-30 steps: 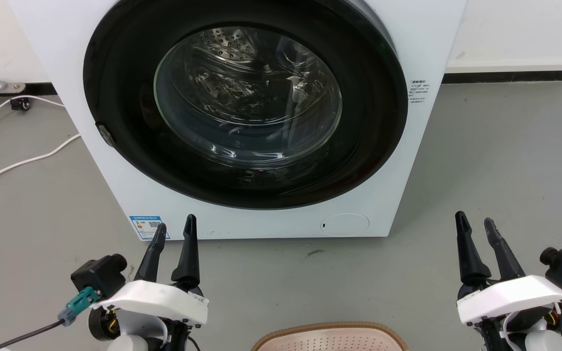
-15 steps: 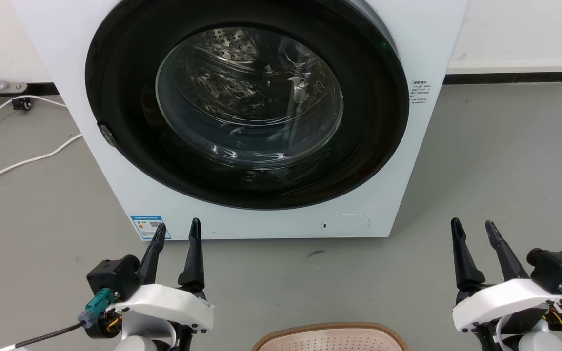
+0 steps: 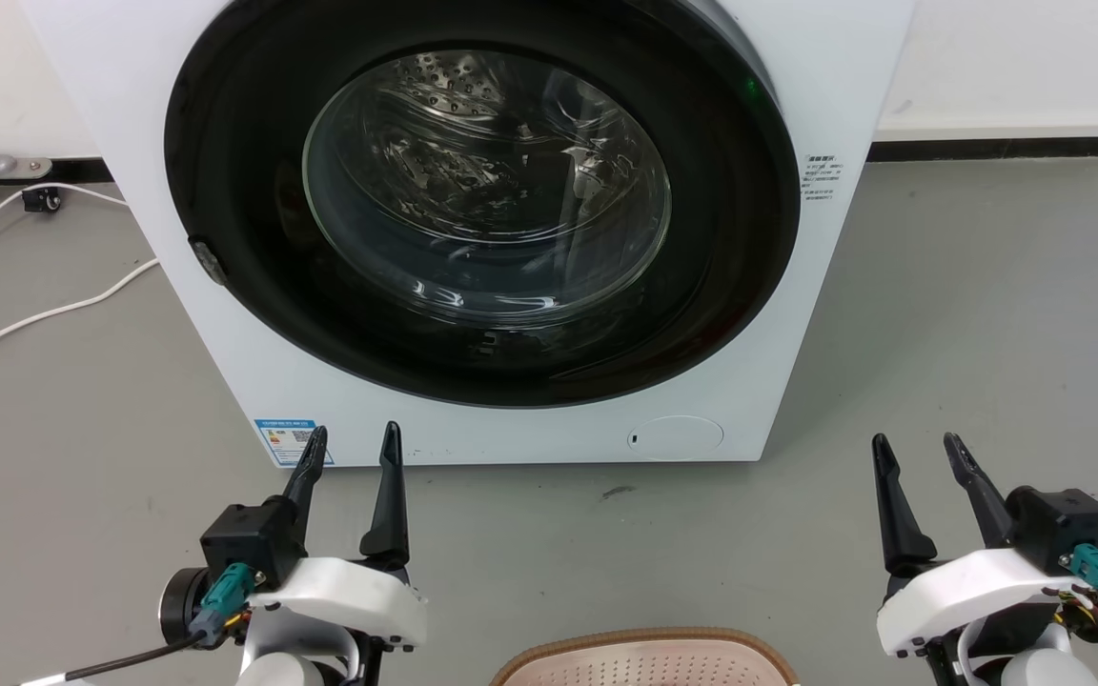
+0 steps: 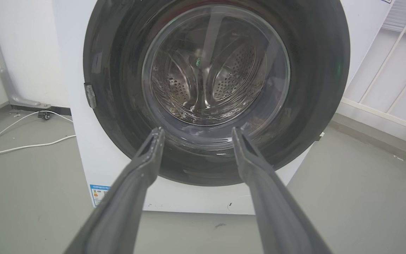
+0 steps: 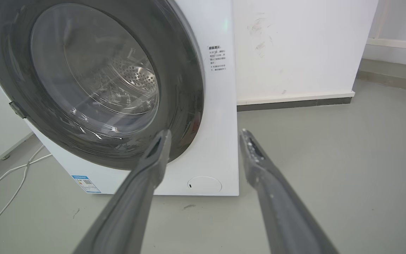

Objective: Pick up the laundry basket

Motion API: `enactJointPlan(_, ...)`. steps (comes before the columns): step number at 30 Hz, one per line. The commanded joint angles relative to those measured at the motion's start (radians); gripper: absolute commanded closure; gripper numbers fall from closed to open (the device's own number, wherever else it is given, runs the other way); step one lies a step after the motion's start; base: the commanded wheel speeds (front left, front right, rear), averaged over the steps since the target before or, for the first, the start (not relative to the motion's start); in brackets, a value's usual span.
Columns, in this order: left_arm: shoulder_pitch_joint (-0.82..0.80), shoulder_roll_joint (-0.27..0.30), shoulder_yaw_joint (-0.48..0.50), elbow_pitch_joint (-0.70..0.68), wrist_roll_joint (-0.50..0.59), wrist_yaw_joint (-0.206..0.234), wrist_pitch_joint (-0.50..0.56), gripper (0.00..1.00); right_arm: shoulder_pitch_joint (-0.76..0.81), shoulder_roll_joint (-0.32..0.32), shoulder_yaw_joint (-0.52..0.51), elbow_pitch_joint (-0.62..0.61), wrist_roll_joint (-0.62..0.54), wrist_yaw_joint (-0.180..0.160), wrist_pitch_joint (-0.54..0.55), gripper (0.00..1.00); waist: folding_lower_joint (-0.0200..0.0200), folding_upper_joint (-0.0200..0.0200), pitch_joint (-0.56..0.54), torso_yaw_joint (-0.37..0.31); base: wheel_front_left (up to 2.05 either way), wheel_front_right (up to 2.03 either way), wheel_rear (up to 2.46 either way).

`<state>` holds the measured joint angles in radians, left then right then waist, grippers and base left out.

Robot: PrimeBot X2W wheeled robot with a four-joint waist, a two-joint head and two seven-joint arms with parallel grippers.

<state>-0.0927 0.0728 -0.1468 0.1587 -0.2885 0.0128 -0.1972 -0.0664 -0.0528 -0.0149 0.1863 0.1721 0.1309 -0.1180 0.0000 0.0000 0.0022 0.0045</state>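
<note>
Laundry basket (image 3: pixel 644 662) between spread left jaws and right jaws, touching neither.

I see the washer (image 3: pixel 511 440) standing at the floor's (image 3: pixel 987 333) far edge, before the wall (image 3: pixel 987 57). The basket (image 3: pixel 644 664) sits on the floor in front of it, nearest me, between my left gripper (image 3: pixel 355 431) and right gripper (image 3: pixel 916 441) and apart from both. A cable (image 3: pixel 53 314) lies on the floor left of the washer, running back toward the wall.
</note>
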Motion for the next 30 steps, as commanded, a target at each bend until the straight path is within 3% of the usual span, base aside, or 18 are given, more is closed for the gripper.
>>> enactJointPlan(1, -0.019, 0.005, -0.002, -0.006, 0.018, 0.004, -0.007, 0.00, -0.002, 0.001, 0.001, -0.004, -0.020, 0.000, -0.002, 0.00, 0.0000, 0.0000, 0.000, 0.000, 0.00, 0.00, 0.00)
enactJointPlan(18, -0.005, 0.000, -0.005, 0.003, 0.129, 0.023, -0.041, 0.00, 0.007, 0.003, 0.001, -0.003, -0.122, 0.000, -0.003, 0.00, 0.0000, 0.0000, -0.002, 0.002, 0.00, 0.00, 0.00)
enactJointPlan(30, 0.008, -0.009, 0.003, 0.021, 0.174, 0.008, -0.064, 0.00, 0.019, 0.004, -0.008, -0.004, -0.165, 0.000, -0.012, 0.00, 0.0000, 0.0000, -0.005, 0.004, 0.00, 0.00, 0.00)
